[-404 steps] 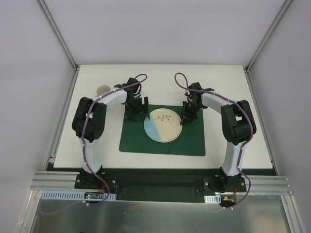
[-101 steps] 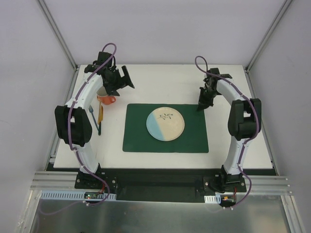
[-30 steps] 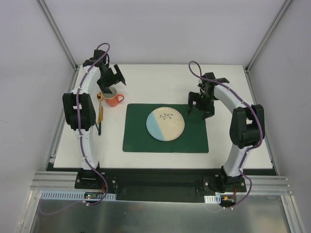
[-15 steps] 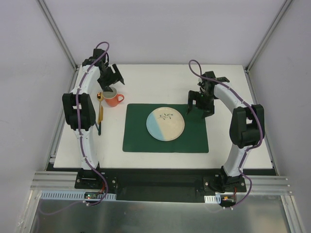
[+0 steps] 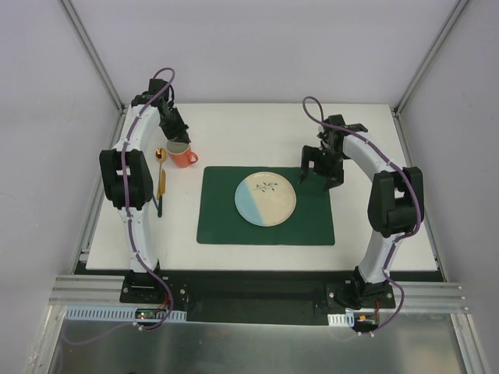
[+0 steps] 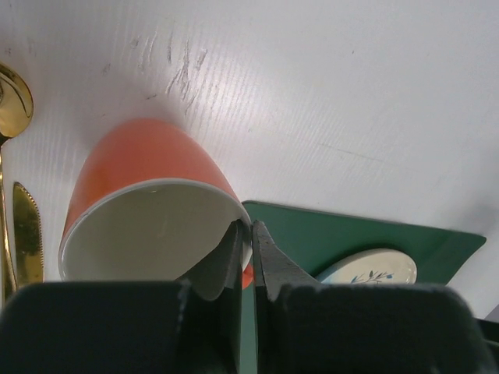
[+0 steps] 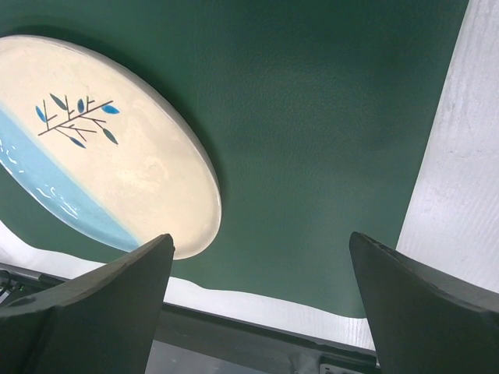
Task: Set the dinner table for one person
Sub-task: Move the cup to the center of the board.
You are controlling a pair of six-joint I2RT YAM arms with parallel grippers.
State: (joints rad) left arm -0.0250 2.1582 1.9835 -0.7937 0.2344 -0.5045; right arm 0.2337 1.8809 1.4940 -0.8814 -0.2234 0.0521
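The left gripper [image 6: 250, 234], spread above the orange cup [image 6: 144, 167] a moment ago, now pinches the cup's rim at the far left of the white counter [image 5: 257, 132]. The right gripper [image 7: 261, 243] hangs wide open and holds nothing over the green placemat [image 5: 265, 232], beside the plate [image 5: 265, 199]. A gold spoon [image 5: 160, 154] lies left of the cup.

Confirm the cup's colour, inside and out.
The cup is orange outside and cream-white inside; the left wrist view shows it best.

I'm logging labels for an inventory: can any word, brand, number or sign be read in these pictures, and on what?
None: no readable text anywhere.
The plate bears only a blue twig drawing, no letters.
The cup, placemat and table show no lettering.
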